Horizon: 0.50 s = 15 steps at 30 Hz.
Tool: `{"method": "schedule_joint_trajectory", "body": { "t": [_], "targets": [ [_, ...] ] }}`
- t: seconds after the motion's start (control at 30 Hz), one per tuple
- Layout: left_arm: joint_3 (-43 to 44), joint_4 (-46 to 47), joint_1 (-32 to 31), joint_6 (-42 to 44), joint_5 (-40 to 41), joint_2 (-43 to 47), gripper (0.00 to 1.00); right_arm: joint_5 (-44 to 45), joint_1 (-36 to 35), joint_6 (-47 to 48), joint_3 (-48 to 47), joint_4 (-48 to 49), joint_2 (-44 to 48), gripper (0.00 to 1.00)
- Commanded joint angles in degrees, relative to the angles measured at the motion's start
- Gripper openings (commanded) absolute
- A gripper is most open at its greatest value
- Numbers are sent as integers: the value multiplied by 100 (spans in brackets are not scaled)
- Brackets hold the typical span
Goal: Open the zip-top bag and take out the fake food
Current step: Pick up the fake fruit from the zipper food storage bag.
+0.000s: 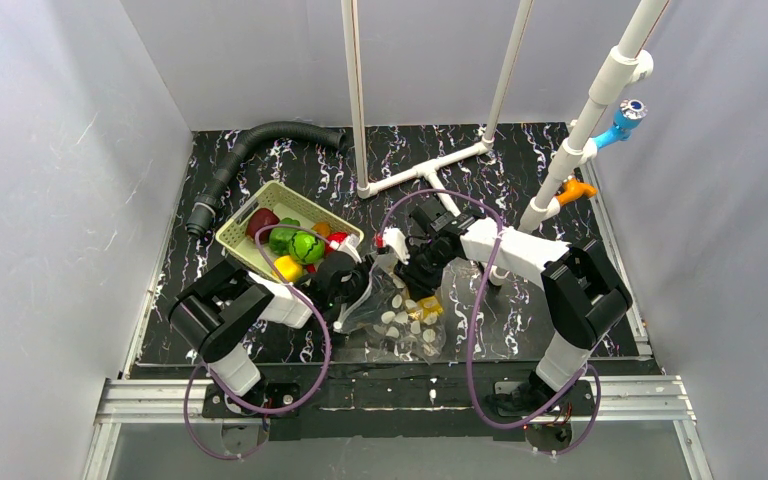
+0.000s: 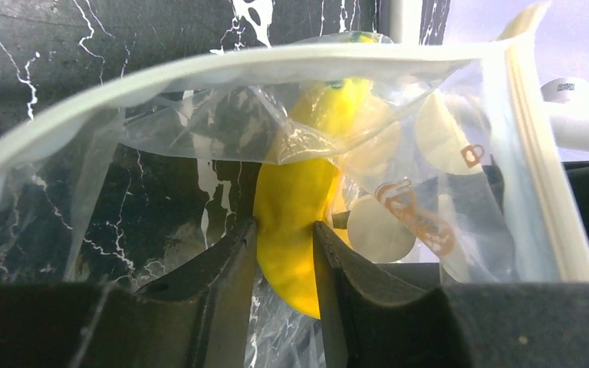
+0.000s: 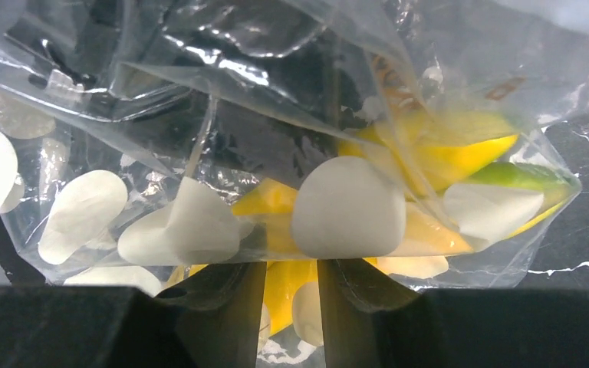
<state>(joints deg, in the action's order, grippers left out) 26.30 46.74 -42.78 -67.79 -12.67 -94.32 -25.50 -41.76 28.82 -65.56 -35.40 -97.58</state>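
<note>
The zip-top bag (image 1: 405,322), clear with off-white dots, lies near the table's front, between my two grippers. My left gripper (image 2: 285,245) reaches in through the bag's open zip rim (image 2: 199,65) and is part open at the yellow banana (image 2: 299,199). In the top view the left gripper (image 1: 358,290) is at the bag's left side. My right gripper (image 3: 291,303) is part open at the bag's plastic (image 3: 222,100), with the banana (image 3: 445,157) showing through it. In the top view the right gripper (image 1: 415,265) is at the bag's far edge. Dark red (image 1: 262,221), green (image 1: 295,241) and yellow (image 1: 288,267) fruits lie in the basket.
The pale green slotted basket (image 1: 245,210) stands at the left, just behind my left arm. A black corrugated hose (image 1: 260,140) curves at the back left. A white pipe frame (image 1: 430,170) stands at the back, with an orange clamp (image 1: 575,188) at the right. Grey walls close three sides.
</note>
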Motion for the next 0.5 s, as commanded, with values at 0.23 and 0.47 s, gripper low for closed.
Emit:
{"method": "schedule_joint_trajectory", "body": {
  "t": [0.23, 0.47],
  "targets": [
    [253, -288, -120, 81, -155, -207, 55, -80, 60, -77, -88, -57, 120, 38],
    [137, -302, -116, 137, -57, -217, 56, -197, 475, -230, 155, 195, 520, 41]
  ]
}}
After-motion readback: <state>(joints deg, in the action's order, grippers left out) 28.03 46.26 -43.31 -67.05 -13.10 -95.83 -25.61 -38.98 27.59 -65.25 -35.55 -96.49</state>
